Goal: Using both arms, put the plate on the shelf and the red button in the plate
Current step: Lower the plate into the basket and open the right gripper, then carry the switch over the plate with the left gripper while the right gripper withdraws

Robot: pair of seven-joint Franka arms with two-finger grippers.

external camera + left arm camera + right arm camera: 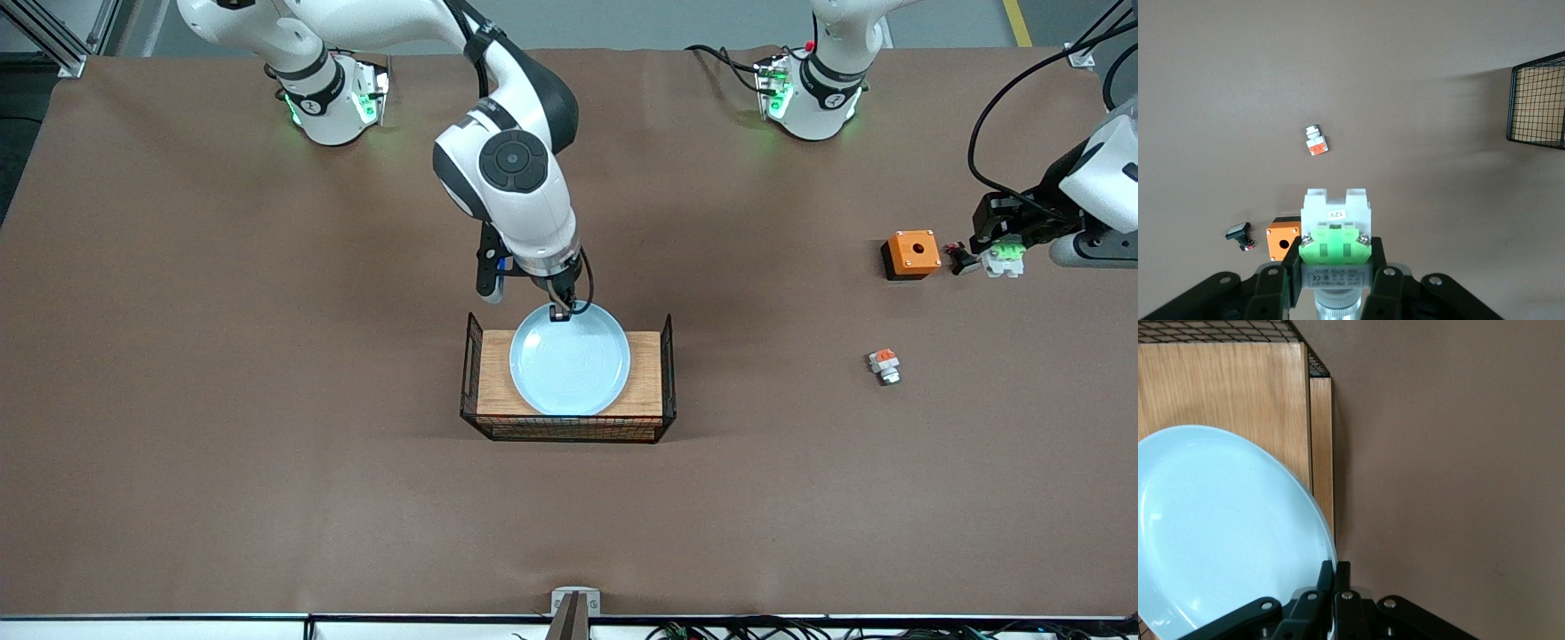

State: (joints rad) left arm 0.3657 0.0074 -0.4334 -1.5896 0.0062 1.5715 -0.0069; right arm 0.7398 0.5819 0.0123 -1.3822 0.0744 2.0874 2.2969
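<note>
The pale blue plate lies over the wooden floor of a wire basket in the middle of the table. My right gripper is shut on its rim at the side toward the robots' bases. In the right wrist view the black fingers pinch the plate at its edge. The red button, a white block with a green tab, sits between the shut fingers of my left gripper, over the table by the left arm's end. The left wrist view shows the red button clamped in that gripper.
An orange box with a round hole and a small black part lie beside the left gripper. A white part with an orange tab lies nearer the front camera. The basket's wire walls rise at both ends of the wooden board.
</note>
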